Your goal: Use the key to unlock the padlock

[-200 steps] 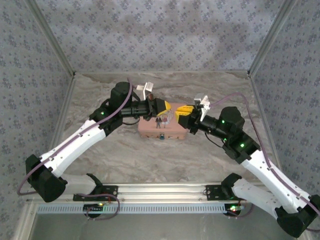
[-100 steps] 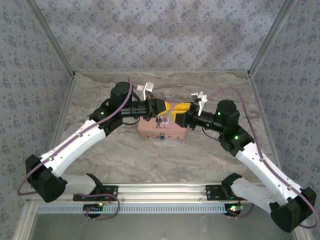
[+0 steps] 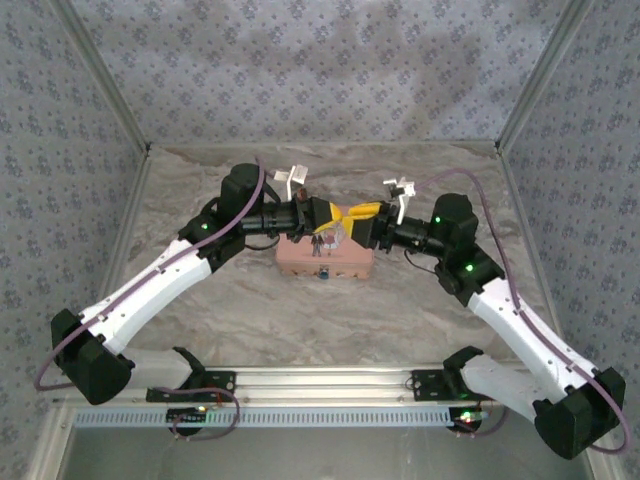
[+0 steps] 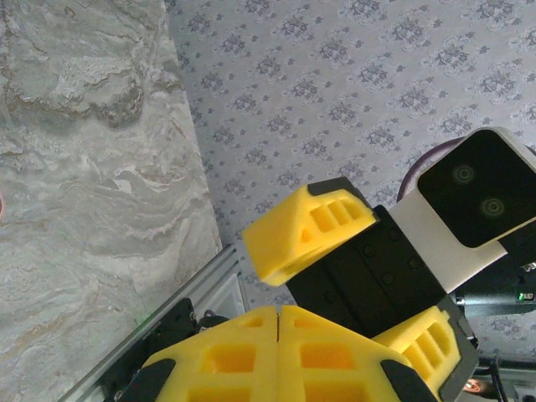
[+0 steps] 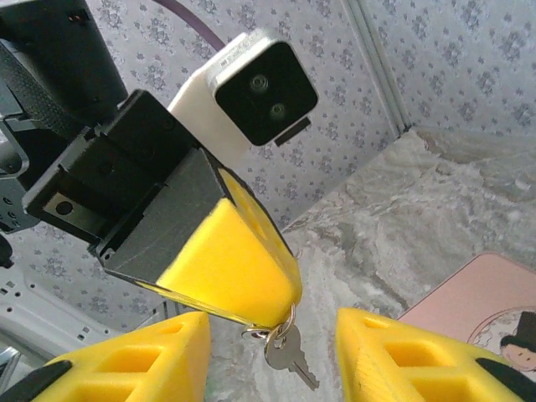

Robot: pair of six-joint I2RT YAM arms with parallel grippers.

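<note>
So the two arms meet nose to nose over the pink tin [image 3: 350, 266], a bit above the middle of the overhead frame. The left gripper [image 5: 270, 303] has its yellow fingers pressed tight together, and in the left wrist view there's just a thin seam between them at the bottom edge. It's pinching a little metal ring [image 5: 270, 332], and the key [image 5: 291, 358] dangles off that ring. You can see it in the right wrist view at the bottom centre, hanging free and tilted with its tip toward the lower right, touching nothing else.

The right gripper [image 3: 356, 213] is spread wide with nothing in it. Its two yellow fingers [image 5: 134, 364] sit in the bottom corners of its own view, with the key and the other gripper's tip in the gap between them.

The padlock [image 3: 325, 272] looks like the tiny bluish speck at the near edge of the tin in the overhead shot, just below the grippers. It's too small to say how it's lying or whether it's locked. The tin sits flat on the marble table [image 3: 250, 315], and one corner of it shows at the lower right of the right wrist view.
</note>
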